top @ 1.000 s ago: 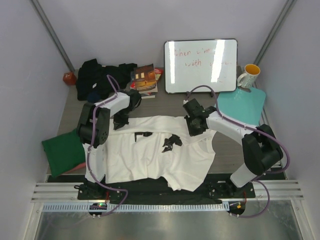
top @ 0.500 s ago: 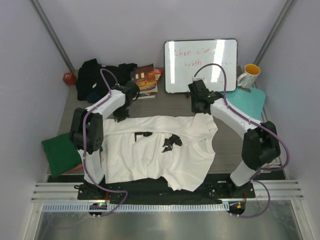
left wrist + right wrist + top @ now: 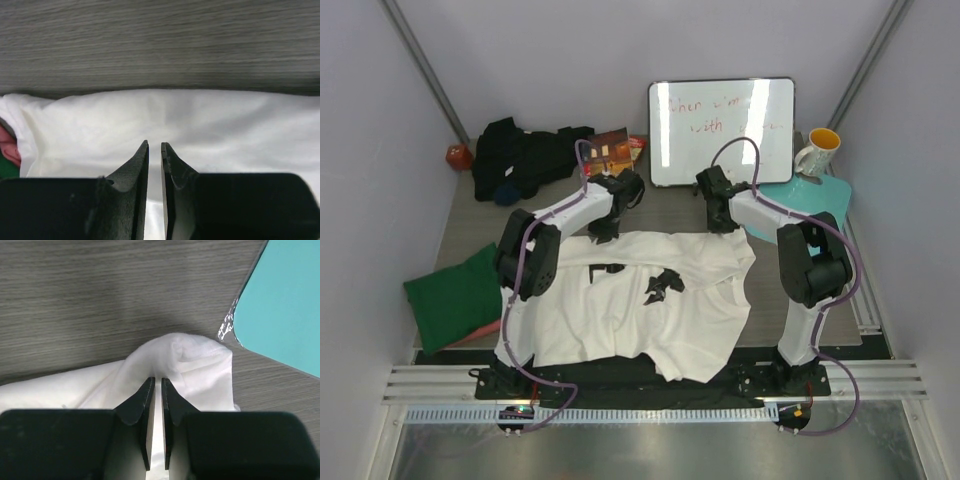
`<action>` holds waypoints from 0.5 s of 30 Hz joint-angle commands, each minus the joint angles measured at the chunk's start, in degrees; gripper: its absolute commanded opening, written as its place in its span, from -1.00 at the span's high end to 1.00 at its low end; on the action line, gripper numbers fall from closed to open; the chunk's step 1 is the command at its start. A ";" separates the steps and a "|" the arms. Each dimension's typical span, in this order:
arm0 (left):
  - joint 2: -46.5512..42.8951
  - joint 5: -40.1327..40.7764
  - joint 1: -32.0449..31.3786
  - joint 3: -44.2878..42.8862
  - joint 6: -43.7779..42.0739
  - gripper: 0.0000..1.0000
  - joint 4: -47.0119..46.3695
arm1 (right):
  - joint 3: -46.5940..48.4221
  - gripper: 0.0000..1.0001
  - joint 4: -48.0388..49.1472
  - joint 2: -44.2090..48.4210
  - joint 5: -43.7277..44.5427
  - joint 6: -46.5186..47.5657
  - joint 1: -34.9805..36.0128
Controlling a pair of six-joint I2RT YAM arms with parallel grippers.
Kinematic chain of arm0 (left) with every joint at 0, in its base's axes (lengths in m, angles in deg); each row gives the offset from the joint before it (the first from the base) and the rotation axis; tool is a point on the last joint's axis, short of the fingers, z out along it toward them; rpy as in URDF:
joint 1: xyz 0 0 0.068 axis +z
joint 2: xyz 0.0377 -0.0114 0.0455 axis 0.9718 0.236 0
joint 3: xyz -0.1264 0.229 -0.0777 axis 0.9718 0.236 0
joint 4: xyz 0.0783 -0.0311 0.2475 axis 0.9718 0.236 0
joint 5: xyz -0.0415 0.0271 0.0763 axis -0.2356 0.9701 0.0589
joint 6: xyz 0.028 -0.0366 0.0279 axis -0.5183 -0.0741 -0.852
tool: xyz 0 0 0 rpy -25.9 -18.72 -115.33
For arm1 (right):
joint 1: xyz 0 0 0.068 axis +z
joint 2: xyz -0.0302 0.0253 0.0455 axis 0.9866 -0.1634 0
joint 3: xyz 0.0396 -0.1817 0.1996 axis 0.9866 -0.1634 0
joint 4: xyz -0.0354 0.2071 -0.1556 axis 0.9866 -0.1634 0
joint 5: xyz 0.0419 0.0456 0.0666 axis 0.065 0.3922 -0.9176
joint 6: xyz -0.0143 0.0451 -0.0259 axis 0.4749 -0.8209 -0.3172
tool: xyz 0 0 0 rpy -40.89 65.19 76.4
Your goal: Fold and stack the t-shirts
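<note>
The white t-shirt (image 3: 640, 310) with small black marks (image 3: 663, 283) lies spread flat between the two arms. My left gripper (image 3: 607, 228) is at its far edge, left of centre. In the left wrist view its jaws (image 3: 155, 144) stand almost together over the white t-shirt (image 3: 225, 125), with cloth in the slit. My right gripper (image 3: 722, 222) is at the far right corner. There its jaws (image 3: 156, 379) stand almost together by a raised bunch of the white t-shirt (image 3: 200, 360). Black t-shirts (image 3: 520, 160) lie heaped at the back left. A dark green t-shirt (image 3: 450, 295) lies at the left edge.
A teal mat (image 3: 810, 205) lies just right of my right gripper, close to the shirt's corner. A whiteboard (image 3: 720, 130) leans at the back, with a mug (image 3: 817, 152) to its right and books (image 3: 610, 155) to its left. A small red object (image 3: 458, 156) sits far back left.
My left gripper has slid right along the shirt's far edge. My right gripper has moved back to the far right corner. The shirt's far edge now lies stretched straight.
</note>
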State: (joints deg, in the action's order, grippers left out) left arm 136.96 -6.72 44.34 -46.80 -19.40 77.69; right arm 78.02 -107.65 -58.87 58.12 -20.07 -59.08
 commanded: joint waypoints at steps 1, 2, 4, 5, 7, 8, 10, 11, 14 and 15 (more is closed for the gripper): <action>2.13 -1.13 -1.56 -6.25 -0.34 0.68 -0.99 | -1.90 0.67 1.00 2.51 1.70 0.03 -0.25; 3.10 -1.39 -1.74 -7.31 -0.43 0.68 -0.81 | -1.98 0.68 1.09 2.43 1.79 0.11 -0.34; 3.98 -1.92 -2.35 -10.38 -0.52 0.68 -0.73 | -2.25 0.68 1.00 2.25 1.79 0.20 -0.42; 4.86 -2.45 -2.53 -11.44 -0.78 0.68 -0.38 | -2.42 0.68 1.00 1.90 1.88 0.29 -0.42; 5.65 -3.07 -3.32 -14.08 -1.13 0.67 -0.20 | -2.60 0.68 1.00 1.46 1.88 0.38 -0.51; 6.53 -3.15 -3.50 -14.96 -1.48 0.67 0.24 | -2.69 0.68 0.92 1.03 1.79 0.38 -0.51; 7.06 -3.42 -4.55 -16.55 -1.83 0.67 0.33 | -2.86 0.69 0.83 0.85 1.53 0.29 -0.51; 7.32 -3.94 -4.73 -16.81 -2.36 0.67 -0.28 | -2.95 0.69 0.83 0.76 1.44 0.12 -0.51; 8.55 -5.52 -5.69 -16.99 -2.45 0.67 -1.07 | -3.13 0.70 0.92 0.41 1.35 0.20 -0.51; 9.43 -5.96 -5.87 -16.99 -2.19 0.67 -1.25 | -3.30 0.70 0.92 0.15 1.35 0.29 -0.51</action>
State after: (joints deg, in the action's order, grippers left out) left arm 144.06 -10.11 40.01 -62.40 -20.74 77.43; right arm 75.13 -107.61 -58.89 58.43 -19.99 -59.40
